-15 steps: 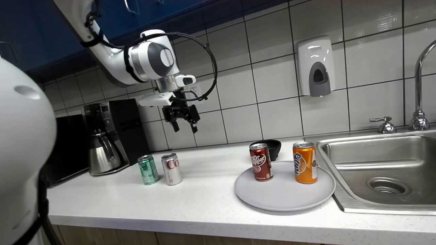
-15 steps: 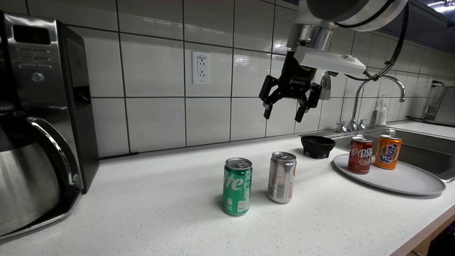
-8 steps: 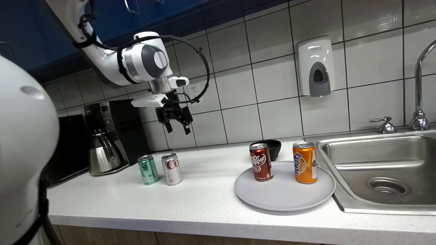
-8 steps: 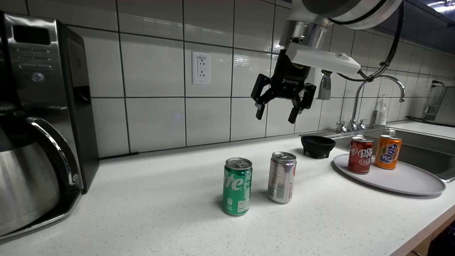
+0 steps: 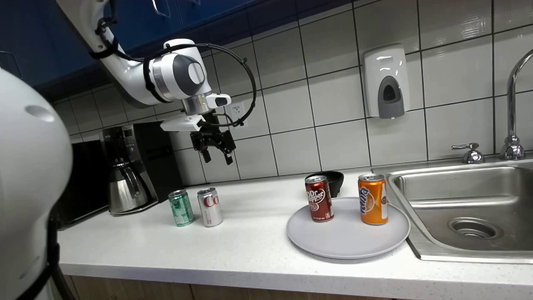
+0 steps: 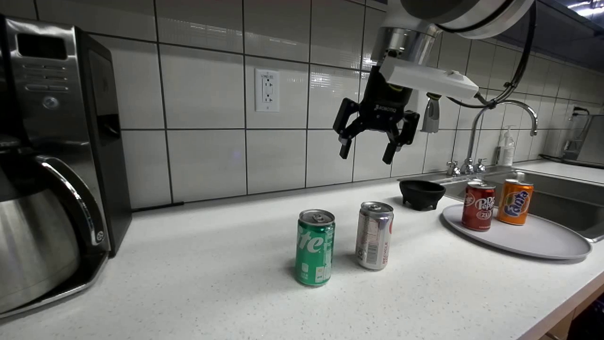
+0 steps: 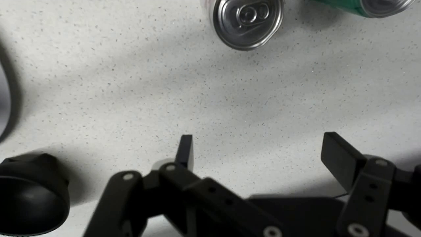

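Observation:
My gripper [image 5: 217, 158] is open and empty, high above the counter near the tiled wall; its spread fingers also show in the wrist view [image 7: 258, 141]. Below it a silver can [image 6: 374, 236] and a green can [image 6: 314, 248] stand upright side by side, apart. In the wrist view the silver can's top [image 7: 248, 23] is at the upper edge and the green can [image 7: 381, 6] is cut off at upper right. A dark red can [image 5: 319, 198] and an orange can [image 5: 372, 199] stand upright on a grey plate [image 5: 345, 246]. A black bowl [image 6: 421, 193] stands behind the plate.
A coffee maker with a steel carafe [image 5: 127, 189] stands at the left end of the white counter [image 5: 250, 250]. A steel sink [image 5: 470, 200] with a faucet [image 5: 512, 112] is at right. A soap dispenser [image 5: 386, 81] hangs on the wall. Blue cabinets [image 5: 216, 12] are overhead.
The arm and open gripper moved a little left in both exterior views between one second and half a second ago, and have held still since. The cans, plate and bowl have not moved.

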Motion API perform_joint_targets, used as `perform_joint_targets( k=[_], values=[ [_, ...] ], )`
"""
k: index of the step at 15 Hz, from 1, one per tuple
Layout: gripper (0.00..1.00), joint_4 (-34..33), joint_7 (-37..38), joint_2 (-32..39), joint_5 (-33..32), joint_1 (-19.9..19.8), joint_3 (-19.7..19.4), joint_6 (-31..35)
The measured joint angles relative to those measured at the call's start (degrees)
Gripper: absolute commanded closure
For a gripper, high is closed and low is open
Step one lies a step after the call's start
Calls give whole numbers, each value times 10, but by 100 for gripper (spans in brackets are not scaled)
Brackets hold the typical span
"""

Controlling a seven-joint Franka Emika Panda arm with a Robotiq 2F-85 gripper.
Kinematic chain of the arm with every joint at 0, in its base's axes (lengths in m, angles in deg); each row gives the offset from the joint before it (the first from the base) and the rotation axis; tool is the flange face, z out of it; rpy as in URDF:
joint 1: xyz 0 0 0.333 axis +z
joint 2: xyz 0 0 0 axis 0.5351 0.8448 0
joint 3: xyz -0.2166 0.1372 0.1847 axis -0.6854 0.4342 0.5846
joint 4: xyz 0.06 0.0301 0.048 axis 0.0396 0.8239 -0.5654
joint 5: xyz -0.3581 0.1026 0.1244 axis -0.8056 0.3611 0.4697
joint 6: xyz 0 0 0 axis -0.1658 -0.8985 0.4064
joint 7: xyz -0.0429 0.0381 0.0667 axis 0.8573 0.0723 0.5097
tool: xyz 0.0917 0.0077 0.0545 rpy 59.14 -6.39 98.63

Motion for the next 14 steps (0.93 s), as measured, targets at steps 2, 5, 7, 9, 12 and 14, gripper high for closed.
perform_joint_targets(
  k=[2, 5, 7, 9, 12, 14],
  values=[
    [0, 0, 0, 0, 0, 0, 0, 0],
    [0, 0, 0, 0, 0, 0, 0, 0],
    [0, 0, -1, 1, 0, 0, 0, 0],
    [0, 0, -2, 7, -7, 0, 0, 0],
    [0, 0, -2, 21, -23, 2, 2, -1],
    [0, 0, -2, 30, -28, 5, 5, -1]
  ],
)
